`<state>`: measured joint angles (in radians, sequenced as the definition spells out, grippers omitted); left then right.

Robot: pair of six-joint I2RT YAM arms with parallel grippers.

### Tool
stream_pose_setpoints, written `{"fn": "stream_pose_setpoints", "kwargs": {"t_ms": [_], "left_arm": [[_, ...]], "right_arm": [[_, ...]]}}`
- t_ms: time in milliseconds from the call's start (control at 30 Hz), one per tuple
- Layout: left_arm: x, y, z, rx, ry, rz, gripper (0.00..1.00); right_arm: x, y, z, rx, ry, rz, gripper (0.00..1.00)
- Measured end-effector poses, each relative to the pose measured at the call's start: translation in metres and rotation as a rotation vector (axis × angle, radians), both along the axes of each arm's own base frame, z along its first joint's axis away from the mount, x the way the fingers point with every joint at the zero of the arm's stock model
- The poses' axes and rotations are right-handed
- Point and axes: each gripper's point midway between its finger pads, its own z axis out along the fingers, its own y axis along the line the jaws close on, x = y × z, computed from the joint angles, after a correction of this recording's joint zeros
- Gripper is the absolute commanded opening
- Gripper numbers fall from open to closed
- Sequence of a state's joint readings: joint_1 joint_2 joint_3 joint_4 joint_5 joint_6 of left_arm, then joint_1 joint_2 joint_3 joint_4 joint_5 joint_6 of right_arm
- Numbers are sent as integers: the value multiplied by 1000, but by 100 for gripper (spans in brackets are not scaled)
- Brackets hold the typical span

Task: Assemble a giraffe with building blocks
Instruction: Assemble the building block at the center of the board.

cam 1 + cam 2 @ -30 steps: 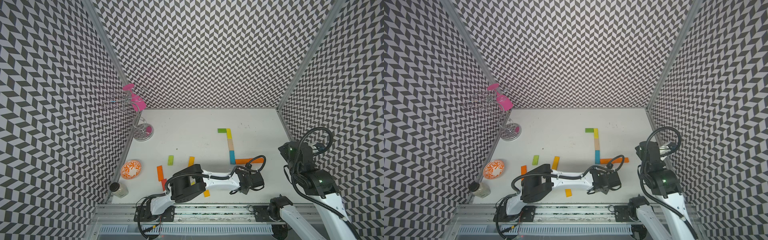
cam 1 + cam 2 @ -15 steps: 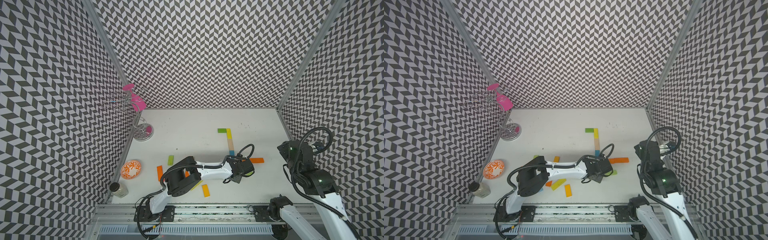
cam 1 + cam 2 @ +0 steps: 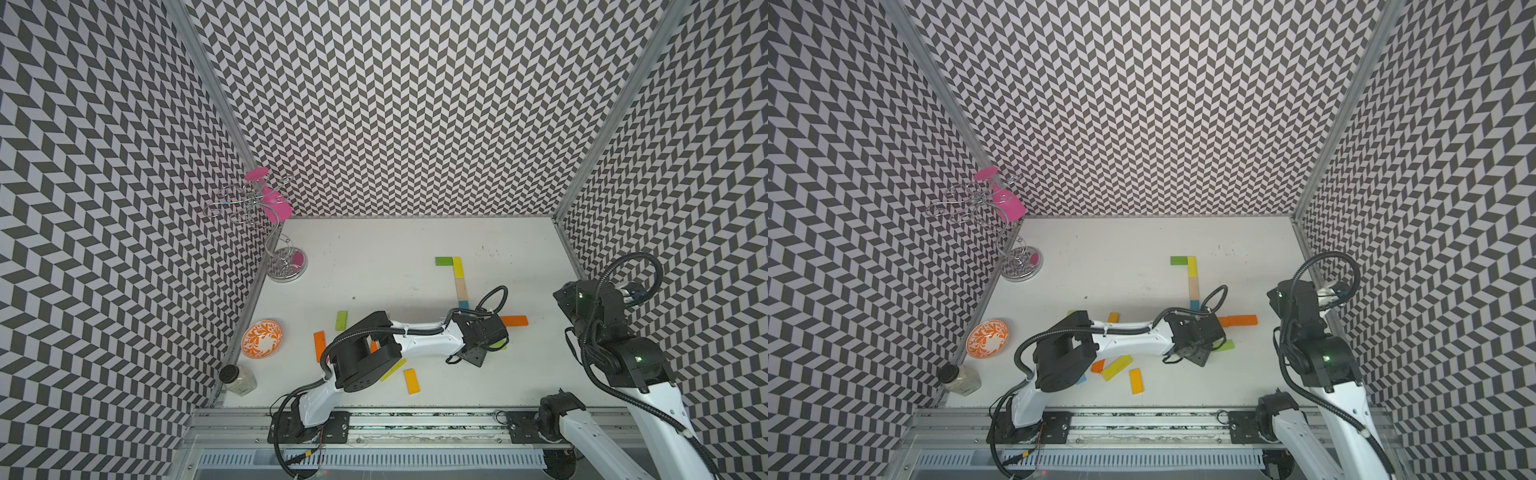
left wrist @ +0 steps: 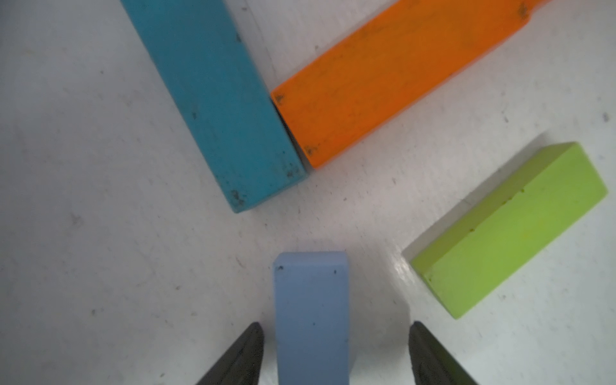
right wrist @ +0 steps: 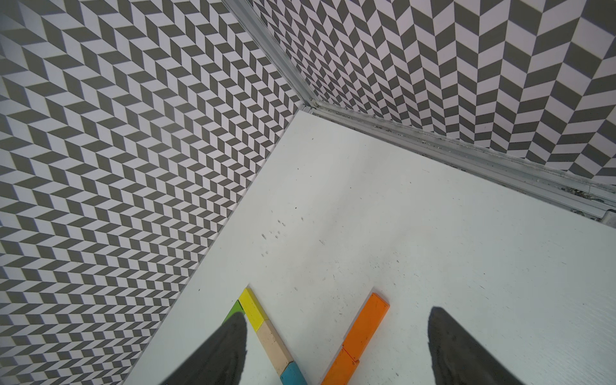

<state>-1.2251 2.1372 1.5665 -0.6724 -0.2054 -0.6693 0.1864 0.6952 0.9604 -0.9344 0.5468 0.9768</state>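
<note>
Nearest the rail, a top view shows spare planks such as a flat orange wooden plank. Farther in, the left fingers stand apart around a pale blue wooden plank lying on the white table, touching neither side. It seems a leg, a little short of the teal plank: rise straight, nudging nothing. Only the left wrist view shows it; the top views hide it. Off to the right, the right fingers gape wide, empty.

About fourteen blocks, one bowl, one jar, one stand, one glass
</note>
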Motion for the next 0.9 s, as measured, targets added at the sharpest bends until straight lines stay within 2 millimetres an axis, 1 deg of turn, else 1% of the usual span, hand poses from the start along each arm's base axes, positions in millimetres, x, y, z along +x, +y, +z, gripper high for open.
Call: {"fn": "stream_pose_setpoints", "kwargs": {"t_ms": [233, 467, 567, 900], "left_arm": [[-1, 0, -1, -3, 17, -3, 41], [7, 3, -1, -6, 21, 10, 28], [11, 5, 0, -8, 21, 21, 26], [18, 8, 0, -9, 22, 35, 24]], "right_arm": [[0, 0, 0, 0, 0, 0, 83], [0, 0, 0, 0, 0, 0, 83], [0, 0, 0, 0, 0, 1, 83], [0, 0, 0, 0, 0, 1, 83]]}}
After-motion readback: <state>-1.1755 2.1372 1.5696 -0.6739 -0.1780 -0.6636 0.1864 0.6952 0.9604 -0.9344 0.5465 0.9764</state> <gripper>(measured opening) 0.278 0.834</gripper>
